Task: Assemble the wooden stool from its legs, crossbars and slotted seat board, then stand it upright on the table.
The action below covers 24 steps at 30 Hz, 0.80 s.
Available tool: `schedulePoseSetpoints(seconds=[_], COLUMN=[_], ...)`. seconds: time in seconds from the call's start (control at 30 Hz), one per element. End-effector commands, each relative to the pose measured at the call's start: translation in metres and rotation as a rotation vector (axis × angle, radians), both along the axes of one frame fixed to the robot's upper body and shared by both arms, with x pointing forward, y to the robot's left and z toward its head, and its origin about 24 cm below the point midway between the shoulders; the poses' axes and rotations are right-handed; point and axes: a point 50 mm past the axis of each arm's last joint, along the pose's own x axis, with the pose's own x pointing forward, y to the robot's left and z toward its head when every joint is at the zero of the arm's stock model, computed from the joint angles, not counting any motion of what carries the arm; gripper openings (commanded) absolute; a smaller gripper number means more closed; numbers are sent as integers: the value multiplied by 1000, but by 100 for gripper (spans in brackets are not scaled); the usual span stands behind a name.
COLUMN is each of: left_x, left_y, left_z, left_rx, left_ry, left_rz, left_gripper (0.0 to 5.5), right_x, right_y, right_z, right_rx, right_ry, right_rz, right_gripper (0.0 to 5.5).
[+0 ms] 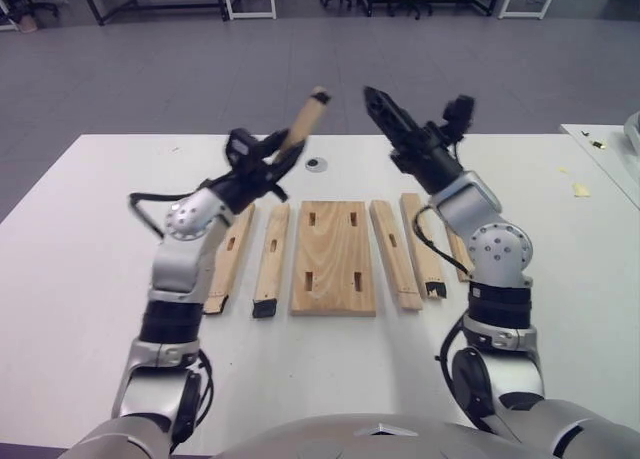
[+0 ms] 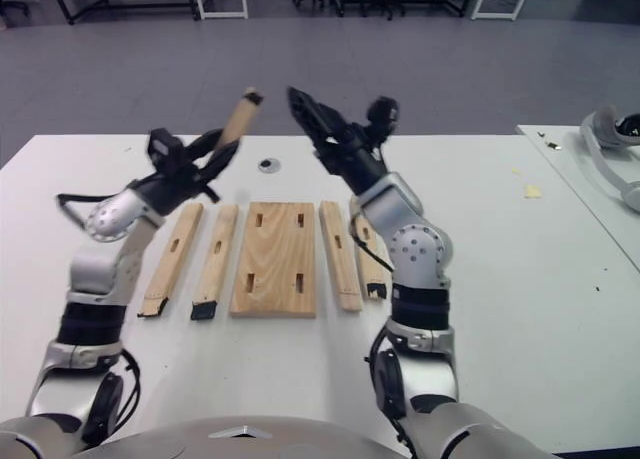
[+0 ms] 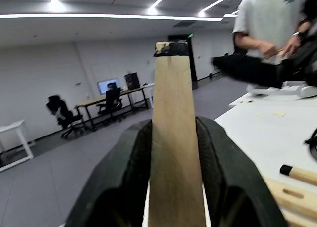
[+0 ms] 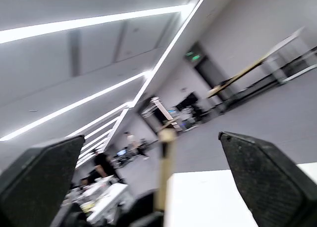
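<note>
Seat board (image 1: 333, 257) lies on white table (image 1: 80, 279), grey floor (image 1: 200, 69) beyond.

Clear gap between raised leg (image 1: 308, 115) and right hand (image 1: 375, 99)

The white table (image 1: 90, 279) carries a row of wooden parts laid flat. A wide board (image 1: 333, 256) with four slots lies in the middle. To its left lie two narrow slotted bars side by side, the outer bar (image 1: 232, 251) and the inner bar (image 1: 272, 254), each with a dark near end. To its right lie a third bar (image 1: 392, 251), just beside the board, and a fourth bar (image 1: 424, 254) with a dark near end. A further strip (image 1: 457, 251) lies beyond, partly hidden. A small round disc (image 1: 317, 164) sits behind the board, and a yellow scrap (image 2: 532, 191) lies toward the right edge
</note>
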Motion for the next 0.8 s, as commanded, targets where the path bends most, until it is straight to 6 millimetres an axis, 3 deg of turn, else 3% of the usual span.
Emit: schedulePoseSetpoints(seconds=[0.03, 0.13, 0.27, 0.8], left_x=[-5, -11, -14, -11], left_y=[-18, -22, -21, -20], left_z=[26, 31, 21, 17], left_rx=[-17, -18, 32, 84], left_ry=[-109, -123, -102, -122], left_rz=[-95, -129, -143, -109], left_gripper=[129, 129, 129, 129], right_x=[-7, -11, -14, -13], right_y=[2, 1, -1, -4], right_z=[17, 14, 21, 27], right_rx=[47, 31, 36, -49], right_ry=[31, 63, 52, 21], right_rz=[64, 70, 46, -56], right_gripper=[504, 462, 378, 69])
